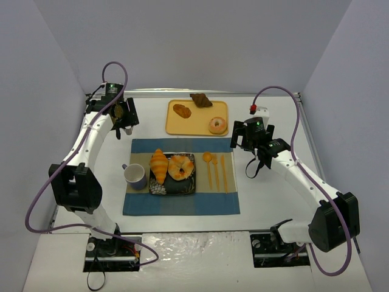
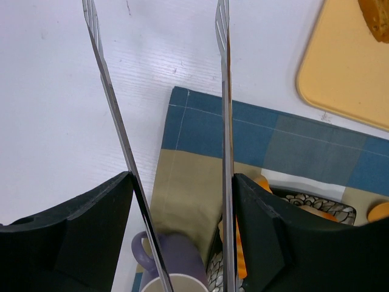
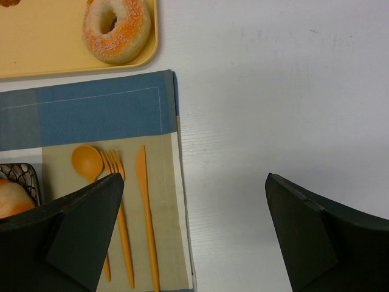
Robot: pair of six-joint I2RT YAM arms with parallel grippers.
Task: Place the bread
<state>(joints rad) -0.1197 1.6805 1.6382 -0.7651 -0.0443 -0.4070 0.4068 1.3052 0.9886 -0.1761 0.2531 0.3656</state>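
A croissant (image 1: pixel 158 165) and a bagel (image 1: pixel 180 167) lie on the dark patterned plate (image 1: pixel 173 187) on the blue and beige mat (image 1: pixel 140 204). Further back, the yellow tray (image 1: pixel 197 125) carries a brown roll (image 1: pixel 182 111), a dark pastry (image 1: pixel 200 100) and a sugared donut (image 1: pixel 217 125). My left gripper (image 1: pixel 124 115) hovers over the mat's far left corner, shut on metal tongs (image 2: pixel 226 121). The tong arms stand apart with nothing between them. My right gripper (image 1: pixel 248 141) hangs open and empty over the mat's right edge (image 3: pixel 182 182).
A purple mug (image 1: pixel 135 176) stands left of the plate. Orange spoon (image 3: pixel 85 161), fork (image 3: pixel 118 201) and knife (image 3: pixel 146 207) lie on the mat right of the plate. White walls close in the table on three sides.
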